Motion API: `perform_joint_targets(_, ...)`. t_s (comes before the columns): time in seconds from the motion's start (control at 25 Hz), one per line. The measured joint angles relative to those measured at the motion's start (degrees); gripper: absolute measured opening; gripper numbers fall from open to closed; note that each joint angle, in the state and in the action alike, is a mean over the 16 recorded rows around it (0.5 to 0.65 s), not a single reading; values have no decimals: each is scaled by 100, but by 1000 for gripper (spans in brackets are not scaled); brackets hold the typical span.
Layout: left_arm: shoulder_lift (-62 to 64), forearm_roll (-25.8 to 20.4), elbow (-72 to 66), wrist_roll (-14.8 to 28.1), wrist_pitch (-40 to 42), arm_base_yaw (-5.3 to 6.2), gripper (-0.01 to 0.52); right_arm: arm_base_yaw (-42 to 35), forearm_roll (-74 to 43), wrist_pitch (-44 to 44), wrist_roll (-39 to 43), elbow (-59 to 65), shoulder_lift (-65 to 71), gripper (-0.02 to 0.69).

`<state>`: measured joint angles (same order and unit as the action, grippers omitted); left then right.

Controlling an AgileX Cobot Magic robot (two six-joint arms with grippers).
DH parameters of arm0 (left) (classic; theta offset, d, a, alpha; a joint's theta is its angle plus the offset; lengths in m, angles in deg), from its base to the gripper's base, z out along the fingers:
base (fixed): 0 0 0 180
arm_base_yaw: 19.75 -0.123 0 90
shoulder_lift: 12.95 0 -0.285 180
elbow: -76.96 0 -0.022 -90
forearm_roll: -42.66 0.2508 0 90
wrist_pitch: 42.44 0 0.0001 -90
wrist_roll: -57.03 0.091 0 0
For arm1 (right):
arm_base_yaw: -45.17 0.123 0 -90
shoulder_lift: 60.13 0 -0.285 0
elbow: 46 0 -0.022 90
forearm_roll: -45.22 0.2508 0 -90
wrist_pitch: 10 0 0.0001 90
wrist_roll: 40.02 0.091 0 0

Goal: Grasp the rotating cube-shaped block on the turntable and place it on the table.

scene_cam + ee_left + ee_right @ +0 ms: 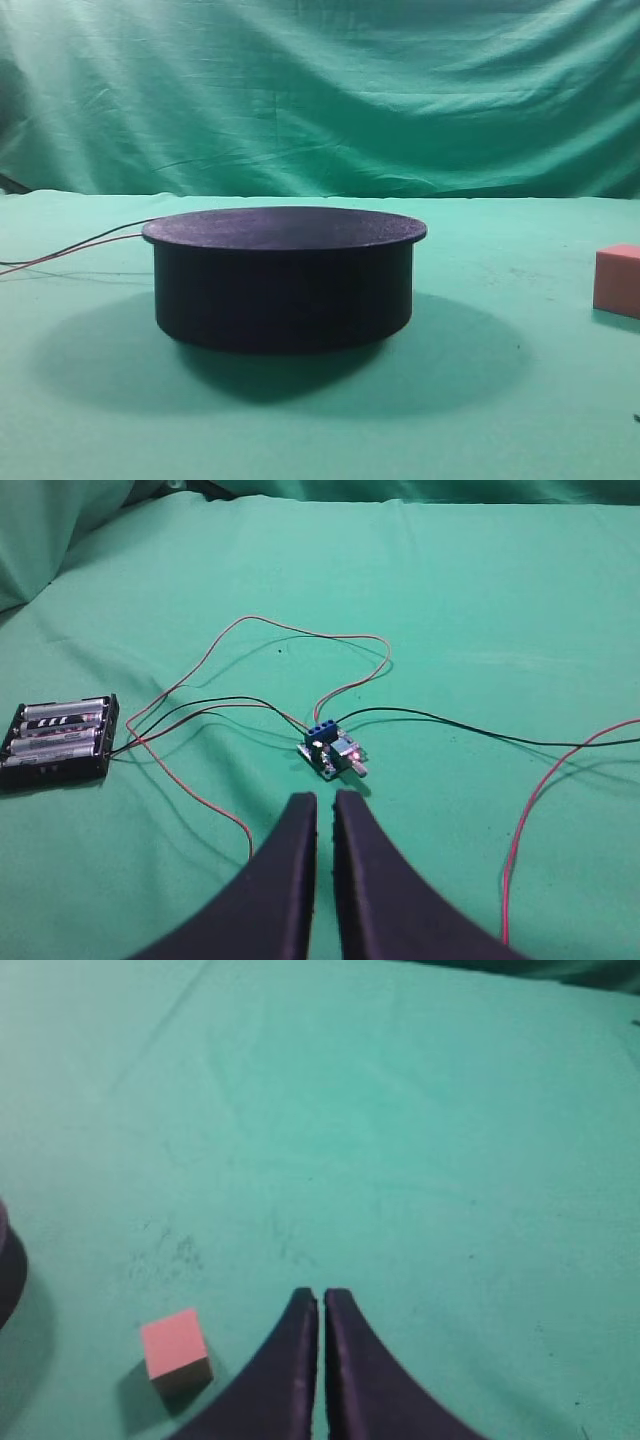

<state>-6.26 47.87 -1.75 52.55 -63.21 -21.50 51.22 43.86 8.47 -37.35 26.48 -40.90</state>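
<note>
The black turntable stands in the middle of the table, and its flat top is bare. The cube-shaped block rests on the cloth at the right edge of the exterior view, apart from the turntable. In the right wrist view the pink cube-shaped block lies on the cloth to the left of my right gripper, which is shut and empty, and a sliver of the turntable shows at the left edge. My left gripper is shut with only a thin slit between its fingers, holding nothing. Neither arm shows in the exterior view.
Red and black wires run left from the turntable. In the left wrist view they link a small circuit board just ahead of the fingertips to a black battery holder at the left. A wrinkled green curtain closes the back.
</note>
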Motion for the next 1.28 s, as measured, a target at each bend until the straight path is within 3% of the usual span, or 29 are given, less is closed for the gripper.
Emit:
perform_joint_targets(0.44, 0, 0, 0, 0, 0, 0, 0, -282, 262, 159, -26, 630, -1131, 0)
perform_joint_targets(1.28, 0, 0, 0, 0, 0, 0, 0, -283, 272, 283, -89, 637, -1196, 0)
